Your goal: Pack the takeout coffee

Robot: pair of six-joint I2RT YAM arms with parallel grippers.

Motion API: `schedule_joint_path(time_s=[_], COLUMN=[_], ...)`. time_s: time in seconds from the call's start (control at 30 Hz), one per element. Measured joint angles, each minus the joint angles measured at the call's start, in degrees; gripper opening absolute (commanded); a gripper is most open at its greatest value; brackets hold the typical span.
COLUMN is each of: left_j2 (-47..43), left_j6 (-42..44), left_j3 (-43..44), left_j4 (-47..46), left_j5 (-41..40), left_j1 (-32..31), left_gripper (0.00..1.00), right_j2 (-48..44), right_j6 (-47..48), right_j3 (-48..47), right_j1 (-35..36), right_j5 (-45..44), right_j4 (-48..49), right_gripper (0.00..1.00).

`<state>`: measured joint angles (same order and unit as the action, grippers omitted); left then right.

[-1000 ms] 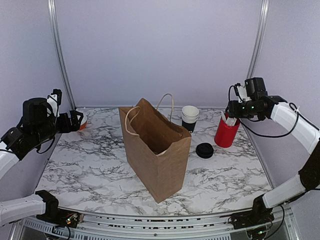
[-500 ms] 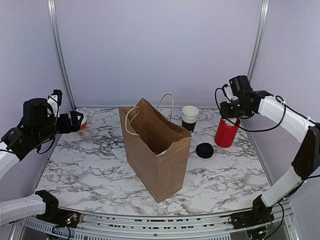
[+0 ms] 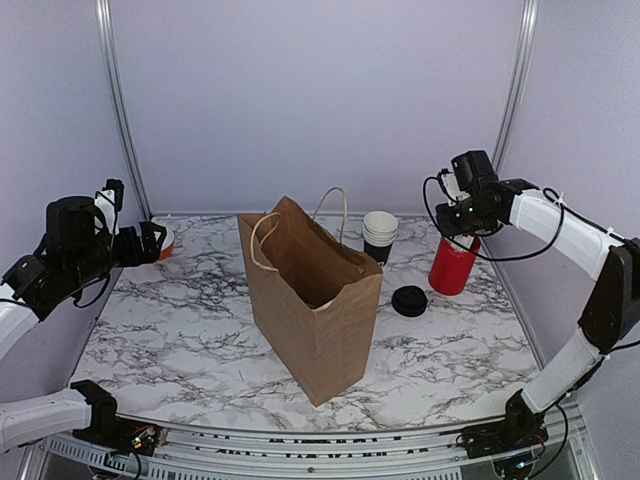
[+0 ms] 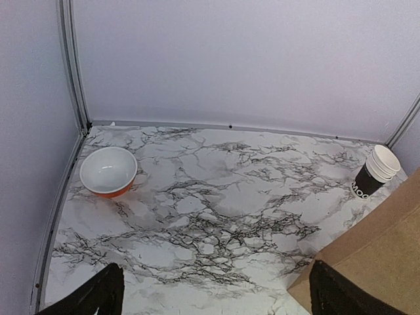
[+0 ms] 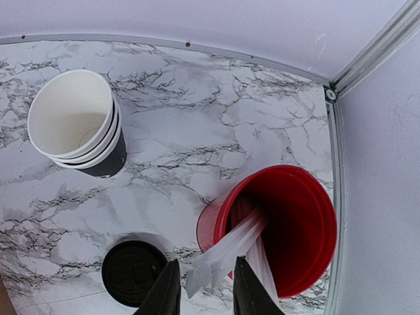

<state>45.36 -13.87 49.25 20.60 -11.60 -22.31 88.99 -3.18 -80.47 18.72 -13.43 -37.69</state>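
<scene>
Marbled white worktop point(image 3: 170, 330) runs back to plain pale walls. Toward its far right the round black plastic lid point(image 3: 409, 300) lies flat on the marble, touching nothing. Just behind it and a little to the left stands the black paper cup point(image 3: 378, 252), upright, white print on its side. White-rimmed cups point(image 3: 380, 225) are nested in it, so only the top one's white inside shows. Left of both, in the middle of the worktop, an open brown paper bag point(image 3: 315, 310) stands upright with its two cord handles raised. To the right of the lid is a red cylinder tub point(image 3: 453, 265), upright, with slim white wrapped pieces point(image 5: 223, 252) leaning out over its rim. The right gripper point(image 5: 205, 262) hangs directly over that tub, pointing down. Its jaws are drawn fairly close together on either side of one wrapper's tip; whether they actually pinch it I cannot tell. Well apart from all this, the left gripper point(image 4: 215, 275) is held above the far left of the worktop, jaws spread wide with nothing between them. An orange bowl point(image 4: 108, 172) with a white inside sits in the back left corner.
</scene>
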Motion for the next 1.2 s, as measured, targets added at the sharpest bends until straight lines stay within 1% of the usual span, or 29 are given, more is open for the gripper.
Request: schedule_joint_path(time_s=[0.43, 0.53, 0.9, 1.2], left_j2=[0.09, 0.11, 0.11, 0.11], left_j6=[0.00, 0.00, 0.00, -0.02], left_j3=[0.00, 0.00, -0.02, -0.02], left_j4=[0.00, -0.02, -0.02, -0.02], left_j5=[0.24, 0.63, 0.68, 0.74], left_j1=[0.31, 0.31, 0.35, 0.37], left_gripper=[0.99, 0.99, 0.99, 0.99], right_j2=[0.00, 0.00, -1.33, -3.61], right_j6=[-0.17, -0.22, -0.24, -0.24], right_j3=[0.00, 0.00, -0.46, -3.04], right_j1=[0.68, 0.72, 1.16, 1.33], right_j5=[0.00, -0.11, -1.40, -2.71], right_j4=[0.37, 0.37, 0.33, -0.13], right_gripper=[0.08, 0.05, 0.02, 0.02])
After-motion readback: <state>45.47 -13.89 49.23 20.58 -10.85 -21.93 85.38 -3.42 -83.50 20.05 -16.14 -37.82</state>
